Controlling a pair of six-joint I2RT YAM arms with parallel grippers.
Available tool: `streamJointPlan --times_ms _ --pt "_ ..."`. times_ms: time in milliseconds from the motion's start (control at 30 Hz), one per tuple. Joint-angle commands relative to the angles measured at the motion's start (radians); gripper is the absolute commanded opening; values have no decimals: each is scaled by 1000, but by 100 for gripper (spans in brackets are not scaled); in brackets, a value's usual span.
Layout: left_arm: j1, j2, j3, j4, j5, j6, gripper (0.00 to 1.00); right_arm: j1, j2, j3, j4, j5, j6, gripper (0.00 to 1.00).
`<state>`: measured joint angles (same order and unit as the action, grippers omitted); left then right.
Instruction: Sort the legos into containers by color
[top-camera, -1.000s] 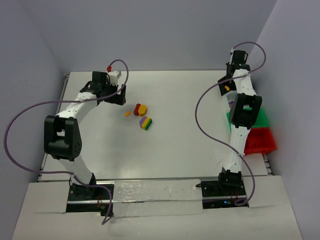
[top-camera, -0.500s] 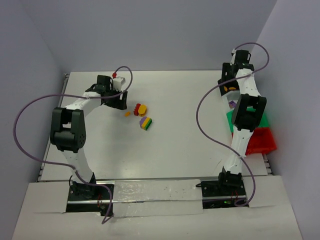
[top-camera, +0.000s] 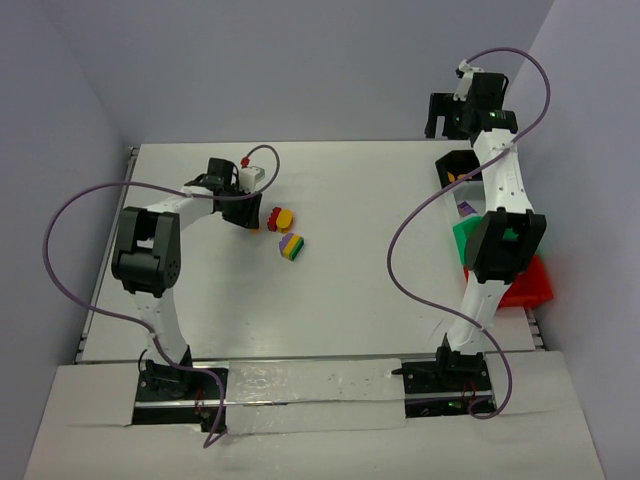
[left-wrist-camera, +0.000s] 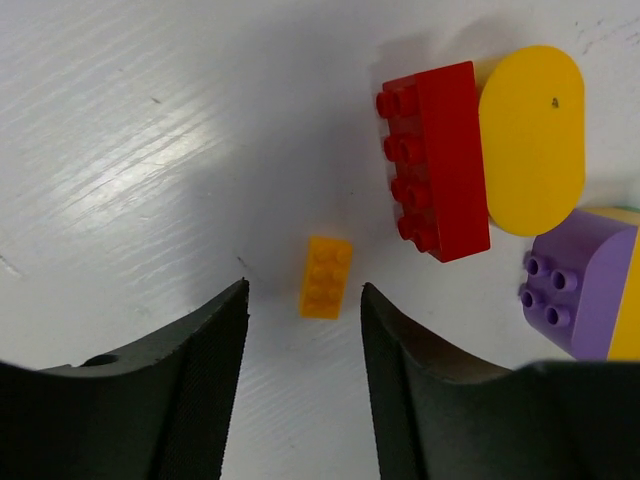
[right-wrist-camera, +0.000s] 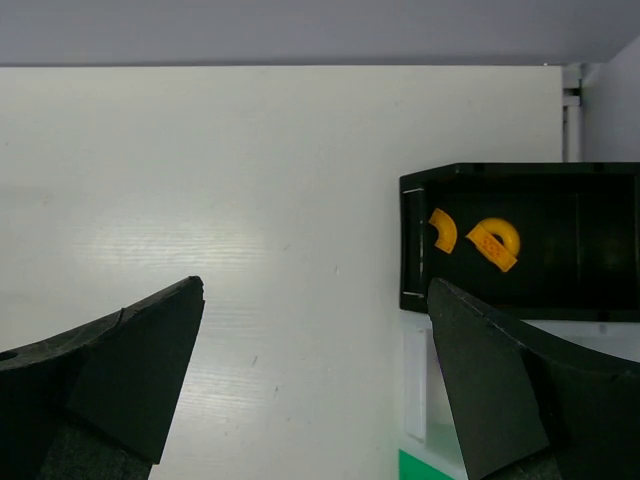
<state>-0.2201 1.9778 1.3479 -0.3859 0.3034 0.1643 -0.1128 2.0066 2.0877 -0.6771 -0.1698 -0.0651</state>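
Legos lie in a small group on the left-middle part of the white table (top-camera: 360, 290), and my left gripper (left-wrist-camera: 303, 292) is low over them. Its two fingers stand apart w/ a small orange brick (left-wrist-camera: 326, 277) between them. I see bare table on both sides of this brick, so nothing is clamped. The brick lies flat, studs up. A bit past it is a red brick (left-wrist-camera: 432, 160) w/ two rows of studs, and a yellow oval piece (left-wrist-camera: 530, 140) touches its long side. Near these two is the stacked block (left-wrist-camera: 575, 295); its purple part w/ four studs shows in the wrist cam. In the top view I see its purple, yellow & green layers. It does not touch the red brick.

My right gripper (right-wrist-camera: 315, 290) is high at the far right corner of the table, fingers wide apart & nothing between them. Under it is the black bin (right-wrist-camera: 410, 240), which holds two yellow curved pieces (right-wrist-camera: 443, 230), close together at one end of the bin. Next in the row is the white bin (right-wrist-camera: 414, 385) w/ a purple piece (top-camera: 466, 208) in it, then the green bin (top-camera: 461, 238), then the red bin (top-camera: 530, 285), all along the right edge of the table. My right arm (top-camera: 500, 200) covers part of the green & red bins, so I cannot tell what is inside them.
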Motion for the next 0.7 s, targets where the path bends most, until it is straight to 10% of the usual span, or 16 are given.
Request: streamJointPlan --times_ms 0,233,400,667 --pt "-23 20 18 15 -6 18 52 5 -32 -6 -42 -49 26 100" --pt "-47 41 -5 18 -43 39 38 17 -36 5 -58 -79 42 100" --pt "-51 24 -21 28 -61 44 0 46 -79 -73 -40 -179 100 100" --pt "-51 -227 -13 26 194 44 0 197 -250 -457 230 -551 341 100"
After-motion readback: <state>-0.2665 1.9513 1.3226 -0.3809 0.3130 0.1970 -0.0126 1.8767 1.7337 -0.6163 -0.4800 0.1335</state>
